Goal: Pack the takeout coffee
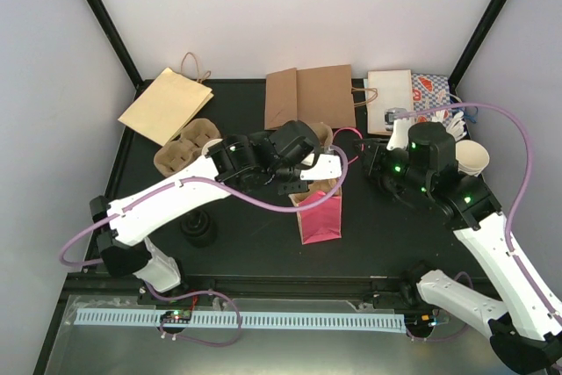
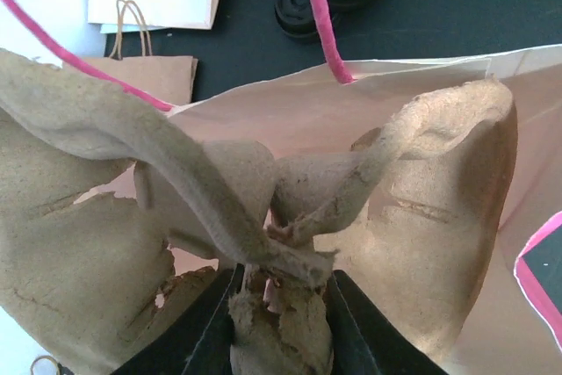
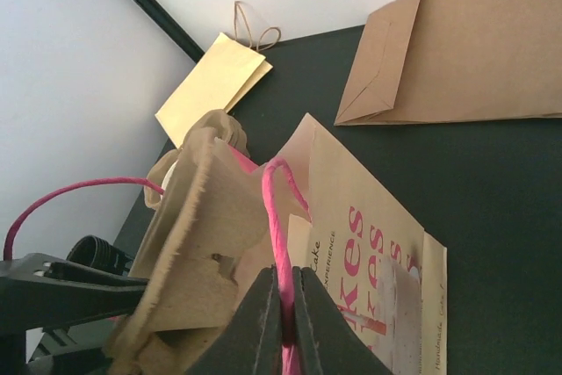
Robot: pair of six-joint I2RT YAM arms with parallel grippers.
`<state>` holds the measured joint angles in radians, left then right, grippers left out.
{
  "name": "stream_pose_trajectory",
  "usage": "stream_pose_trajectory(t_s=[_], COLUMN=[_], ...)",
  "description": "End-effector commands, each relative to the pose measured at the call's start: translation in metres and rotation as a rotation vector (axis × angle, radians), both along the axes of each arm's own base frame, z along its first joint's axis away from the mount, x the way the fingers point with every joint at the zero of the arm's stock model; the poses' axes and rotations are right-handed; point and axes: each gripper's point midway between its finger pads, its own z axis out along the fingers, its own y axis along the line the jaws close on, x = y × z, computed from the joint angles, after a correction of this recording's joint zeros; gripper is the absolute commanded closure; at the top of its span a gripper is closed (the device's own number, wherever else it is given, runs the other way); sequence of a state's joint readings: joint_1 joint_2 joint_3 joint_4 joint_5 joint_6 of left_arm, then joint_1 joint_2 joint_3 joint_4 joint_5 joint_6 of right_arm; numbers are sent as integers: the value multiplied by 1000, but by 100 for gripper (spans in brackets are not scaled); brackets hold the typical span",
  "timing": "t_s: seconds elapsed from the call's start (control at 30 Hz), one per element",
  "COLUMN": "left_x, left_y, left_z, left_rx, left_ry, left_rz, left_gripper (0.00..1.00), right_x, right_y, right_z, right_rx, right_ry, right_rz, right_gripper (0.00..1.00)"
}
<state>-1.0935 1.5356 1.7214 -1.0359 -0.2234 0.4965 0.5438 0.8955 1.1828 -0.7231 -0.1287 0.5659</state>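
My left gripper (image 2: 281,309) is closed on a pulp cup carrier (image 2: 421,182). The two black fingers pinch the torn middle part of it from both sides. The carrier hangs in the open mouth of the pink paper bag (image 1: 318,217), and its pulp fills most of the opening in my left wrist view.

My right gripper (image 3: 283,300) is closed tight on one pink handle (image 3: 274,208) of the same bag. The cord runs up in a loop from between the fingers. The bag stands in the middle of the black table (image 1: 246,248), between my two arms.

The takeout coffee I see only in part. A small white cup (image 1: 212,144) seems to sit at the near right corner of a second carrier (image 1: 176,154) on the left side of the table, just behind my left arm. It is well apart from the bag. I cannot tell its print or rim from here.

A stack of black lids (image 1: 198,230) stands near my left arm. A flat brown bag (image 1: 307,94) lies at the far edge.
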Motion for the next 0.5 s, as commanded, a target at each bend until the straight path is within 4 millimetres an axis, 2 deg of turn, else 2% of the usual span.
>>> stream_pose_trajectory(t_s=[0.0, 0.47], left_x=[-4, -3], left_y=[-6, -18], left_z=[5, -17], left_rx=[-15, 35], left_ry=[33, 90], left_rz=[-3, -9], left_gripper=[75, 75], right_x=[0, -2], right_y=[-2, -1], right_z=[-4, 3], right_rx=[-23, -24], right_ry=[-13, -48], right_rz=[-2, 15], right_gripper=[93, 91])
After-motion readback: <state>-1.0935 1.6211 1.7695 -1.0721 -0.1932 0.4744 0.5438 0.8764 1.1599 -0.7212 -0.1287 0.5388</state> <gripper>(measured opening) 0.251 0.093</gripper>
